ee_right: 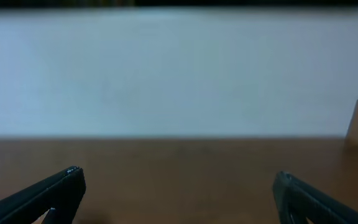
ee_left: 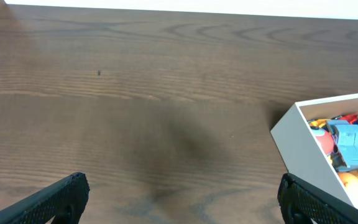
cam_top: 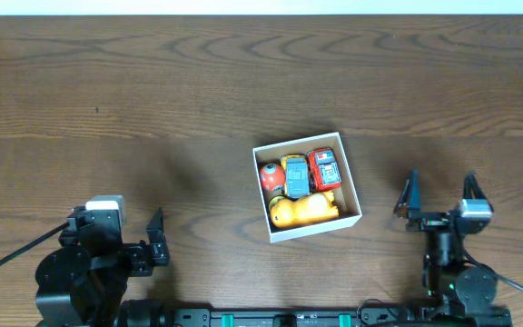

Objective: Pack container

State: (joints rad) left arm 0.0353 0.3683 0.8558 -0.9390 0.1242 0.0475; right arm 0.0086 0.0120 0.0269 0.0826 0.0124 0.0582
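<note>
Dark wood tabletop (cam_top: 152, 91), bare across the upper and left of the frame. The container (cam_top: 316, 228) sits right of centre, holding a yellow toy (cam_top: 302, 210), a blue toy (cam_top: 296, 175), a red toy (cam_top: 324, 169) and a red ball (cam_top: 270, 177). My left end effector (ee_left: 182, 186) at lower left and right end effector (cam_top: 440, 182) at lower right both hang released, empty. I judge packing finished: I see no loose toy, so next I only check that nothing rides above the rim.

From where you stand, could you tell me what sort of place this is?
Likely a robotics lab bench: a wood-grain table by a plain white wall, the left gripper and right gripper both open, and one container of toys.
</note>
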